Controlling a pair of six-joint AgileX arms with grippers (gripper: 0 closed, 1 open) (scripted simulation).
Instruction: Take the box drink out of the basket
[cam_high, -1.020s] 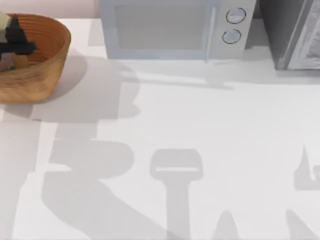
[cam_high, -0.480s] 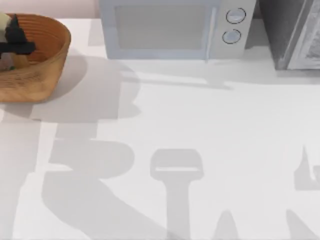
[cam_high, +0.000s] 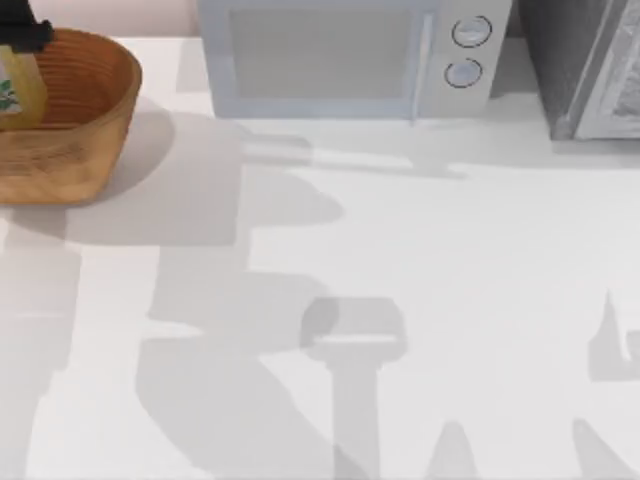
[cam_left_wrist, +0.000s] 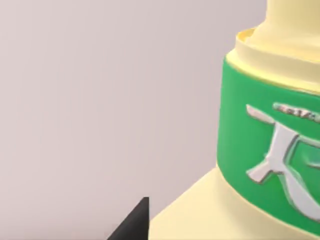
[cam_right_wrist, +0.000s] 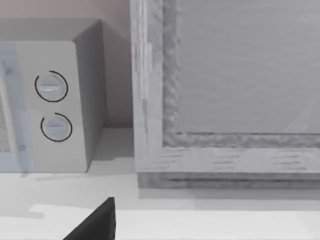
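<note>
Box drink (cam_high: 18, 88) up over the basket (cam_high: 85, 120), carried at the table's far-left corner!

Far left, the left gripper (cam_high: 25, 38) sits dark on top of the pale-yellow carton, apparently clamped near its cap, though the frame edge cuts off most of the fingers. The left wrist view has the green label (cam_left_wrist: 270, 150) right up close. It looks light and stiff, maybe smooth-sided, so a hold across the flat body should sit steadier than one on the narrow neck. Moving right, the microwave (cam_high: 350, 55) stands at the back, then a grey cabinet (cam_high: 585, 65). The right arm idles off the table's right side.
</note>
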